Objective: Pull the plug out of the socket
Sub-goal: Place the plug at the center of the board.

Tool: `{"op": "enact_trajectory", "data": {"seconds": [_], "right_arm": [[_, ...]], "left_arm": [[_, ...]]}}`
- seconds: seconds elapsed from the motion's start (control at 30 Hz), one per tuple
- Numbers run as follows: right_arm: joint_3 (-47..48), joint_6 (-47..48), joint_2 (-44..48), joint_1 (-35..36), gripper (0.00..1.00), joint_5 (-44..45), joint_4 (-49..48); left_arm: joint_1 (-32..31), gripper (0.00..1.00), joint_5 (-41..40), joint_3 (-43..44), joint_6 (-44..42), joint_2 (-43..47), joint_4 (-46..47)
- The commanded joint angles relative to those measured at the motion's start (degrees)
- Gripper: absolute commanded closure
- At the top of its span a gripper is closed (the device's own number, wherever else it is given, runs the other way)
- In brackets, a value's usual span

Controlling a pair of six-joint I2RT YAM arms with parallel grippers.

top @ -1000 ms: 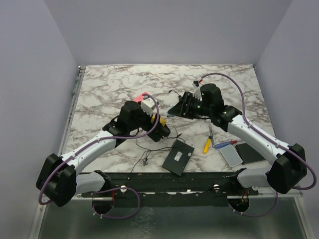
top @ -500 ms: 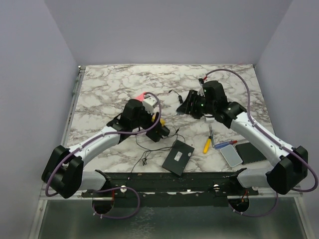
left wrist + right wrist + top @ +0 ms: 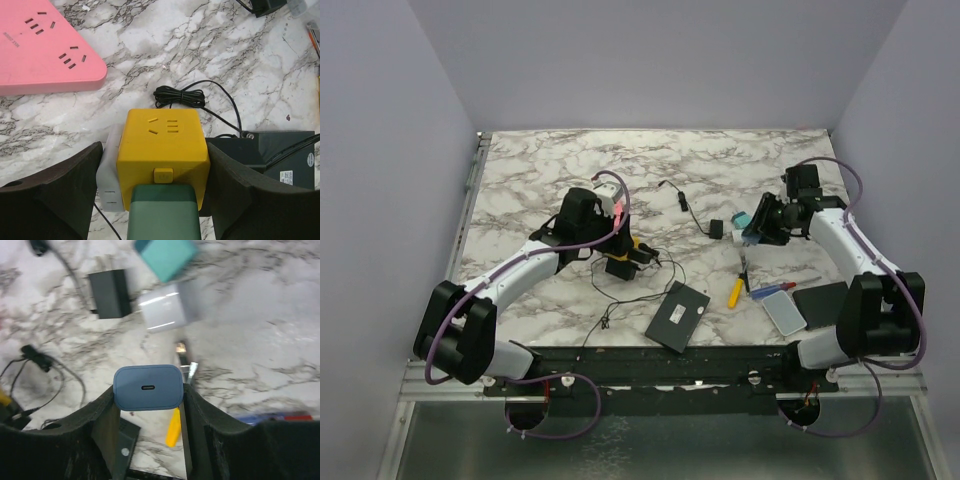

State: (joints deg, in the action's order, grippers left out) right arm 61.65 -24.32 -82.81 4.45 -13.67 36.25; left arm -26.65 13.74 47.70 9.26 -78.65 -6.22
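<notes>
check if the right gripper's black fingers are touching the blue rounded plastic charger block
Touching. The right wrist view shows the blue rounded plastic charger block wedged between the black fingers of the right gripper, both inner faces against its sides, no gap.

**Both grippers loaded, arms drawn apart**

The left arm (image 3: pixel 510 280) runs from its base at the near left edge of the worktop toward 2 o'clock. Its wrist is bent over, so the left gripper (image 3: pixel 620 258) points back toward 5 o'clock. Its jaws stand wide, with the fingers (image 3: pixel 65 195) clamped on either side of a yellow socket cube (image 3: pixel 162 145).

The right arm (image 3: pixel 850 250) rises from its base toward 11 o'clock, with its elbow at the far right. The right gripper (image 3: pixel 755 228) aims toward 8 o'clock. Its jaws are narrow, pinching a blue plug (image 3: pixel 147 387) between the fingers (image 3: pixel 107 425).
</notes>
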Motion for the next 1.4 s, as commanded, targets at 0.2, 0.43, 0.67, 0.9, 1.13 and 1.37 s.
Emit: {"op": "enact_trajectory", "data": {"seconds": [0.2,0.43,0.67,0.9,1.13,1.37], "right_arm": [[-1.2,2.4,-8.5,-4.2,0.94,11.3,1.9],[1.5,2.1,-14.7,-7.3,0.83,11.0,0.0],[2.7,2.1,-16.8,-7.6,0.55,10.3,-1.4],[3.0,2.2,-16.7,-7.6,0.33,11.0,-2.3],[2.5,1.3,-12.4,-7.6,0.3,12.5,-3.2],[-1.6,2.0,-0.5,-7.6,0.32,8.9,-8.3]], "left_arm": [[-0.5,1.0,-0.1,2.6,1.1,2.4,-0.5],[-1.1,1.0,-0.1,2.5,1.0,2.8,-0.7],[-1.3,1.0,0.4,2.7,1.1,2.5,-0.7],[-1.6,1.0,0.6,2.7,1.0,2.5,-0.6],[-1.7,1.0,0.5,2.7,1.1,2.6,-0.7],[-1.3,1.0,0.3,2.6,1.7,4.1,0.4]]}}
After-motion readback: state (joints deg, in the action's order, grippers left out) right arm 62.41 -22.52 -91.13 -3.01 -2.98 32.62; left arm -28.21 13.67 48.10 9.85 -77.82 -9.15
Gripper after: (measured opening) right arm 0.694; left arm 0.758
